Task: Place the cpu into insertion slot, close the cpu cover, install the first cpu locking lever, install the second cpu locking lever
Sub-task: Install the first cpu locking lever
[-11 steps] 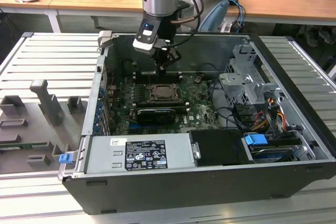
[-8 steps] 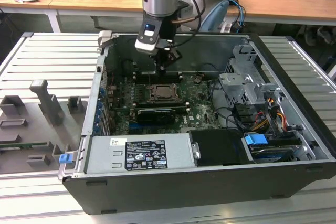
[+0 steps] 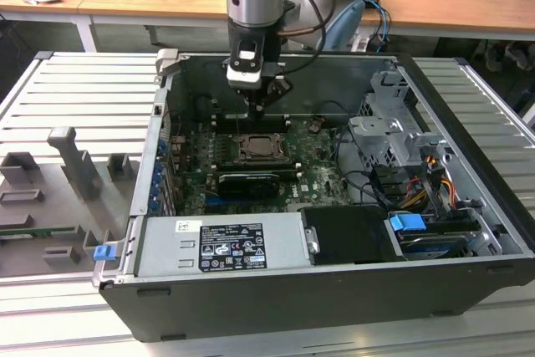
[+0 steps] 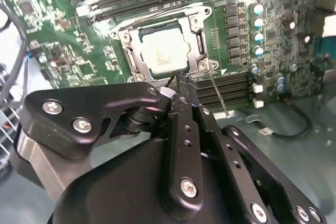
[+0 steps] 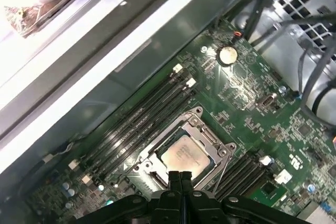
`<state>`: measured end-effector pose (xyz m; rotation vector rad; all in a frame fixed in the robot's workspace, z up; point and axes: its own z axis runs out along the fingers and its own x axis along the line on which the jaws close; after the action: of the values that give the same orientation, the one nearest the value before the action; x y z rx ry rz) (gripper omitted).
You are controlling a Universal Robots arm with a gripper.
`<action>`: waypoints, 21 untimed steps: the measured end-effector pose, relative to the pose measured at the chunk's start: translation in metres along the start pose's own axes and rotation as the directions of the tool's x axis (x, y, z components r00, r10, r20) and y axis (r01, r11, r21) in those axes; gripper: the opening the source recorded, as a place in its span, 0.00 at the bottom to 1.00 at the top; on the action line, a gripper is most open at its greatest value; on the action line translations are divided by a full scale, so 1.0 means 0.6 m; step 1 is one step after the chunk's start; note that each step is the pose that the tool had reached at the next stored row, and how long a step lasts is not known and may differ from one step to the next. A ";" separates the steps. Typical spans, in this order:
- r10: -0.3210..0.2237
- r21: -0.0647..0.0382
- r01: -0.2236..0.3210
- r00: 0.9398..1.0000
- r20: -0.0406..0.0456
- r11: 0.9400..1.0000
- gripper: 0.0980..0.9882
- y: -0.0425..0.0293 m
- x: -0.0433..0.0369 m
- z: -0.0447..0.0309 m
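The cpu [image 4: 164, 53] lies in the insertion slot [image 4: 200, 43], the cpu cover [image 4: 127, 39] down around it. The gripper [image 4: 181, 80] is pinched shut at the slot's edge beside a thin lever [image 4: 218, 94]; I think slow, straight pushing works best

An open black computer case [image 3: 334, 298] is laid on its side on a ribbed silvery counter [image 3: 75, 81]. Just beside the case, toward the exterior view's left, a grey moulded fixture [image 3: 50, 198] is set flat on the counter, with a small blue piece [image 3: 104, 252] at its case-side corner.
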<state>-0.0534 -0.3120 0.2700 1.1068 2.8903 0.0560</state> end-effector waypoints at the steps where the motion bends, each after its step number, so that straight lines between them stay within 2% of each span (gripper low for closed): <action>1: -0.026 -0.001 0.026 1.000 -0.001 1.000 0.01 0.000 0.000 0.000; 4: -0.090 -0.003 0.090 0.996 -0.004 0.996 0.01 0.000 0.000 0.001; 7: -0.145 -0.005 0.145 0.989 -0.007 0.989 0.01 0.000 0.000 0.001; 11: -0.228 -0.008 0.227 0.974 -0.011 0.974 0.01 0.000 0.000 0.001; 14: -0.298 -0.011 0.298 0.955 -0.014 0.955 0.01 0.000 0.000 0.002; 15: -0.329 -0.013 0.329 0.944 -0.015 0.944 0.01 0.000 0.000 0.002; 16: -0.388 -0.015 0.387 0.922 -0.017 0.922 0.01 0.000 0.000 0.003; 18: -0.426 -0.017 0.426 0.905 -0.019 0.905 0.01 0.000 0.000 0.003; 20: -0.477 -0.020 0.477 0.878 -0.022 0.879 0.01 0.000 0.000 0.004; 21: -0.497 -0.021 0.497 0.867 -0.023 0.868 0.01 0.000 0.000 0.004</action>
<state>-0.0535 -0.3120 0.2677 0.3261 3.0904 0.0722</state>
